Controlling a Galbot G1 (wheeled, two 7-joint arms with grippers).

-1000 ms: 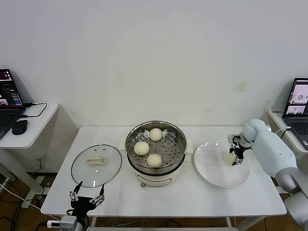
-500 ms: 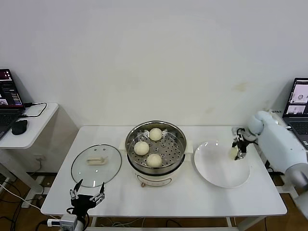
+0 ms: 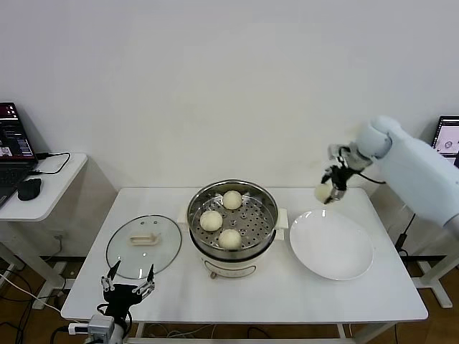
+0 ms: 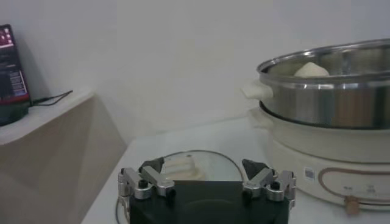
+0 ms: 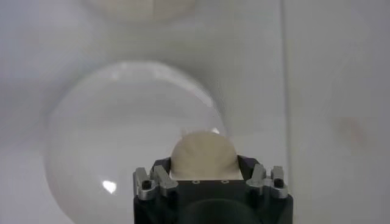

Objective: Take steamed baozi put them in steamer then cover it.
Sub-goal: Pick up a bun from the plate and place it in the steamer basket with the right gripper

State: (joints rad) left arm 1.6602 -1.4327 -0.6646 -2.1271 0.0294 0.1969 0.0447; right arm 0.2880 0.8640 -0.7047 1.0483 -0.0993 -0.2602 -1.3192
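Baozi (image 3: 322, 191) clamped in your right gripper (image 3: 328, 193), above the plate (image 3: 331, 247) | three in steamer (image 3: 232, 217) | left gripper (image 3: 128, 289) jaws apart near cover (image 3: 143, 245)

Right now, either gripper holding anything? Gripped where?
Right gripper holds the fourth baozi by its sides, above the plate. Left gripper is open, empty.

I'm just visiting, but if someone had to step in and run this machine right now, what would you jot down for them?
Right claw: shut on the fourth baozi, held in the air above the white plate.
Left claw: open, idle at the table's near edge by the glass cover.
Done: three baozi sit in the steamer.
Left: drop in the fourth, then put the cover on.
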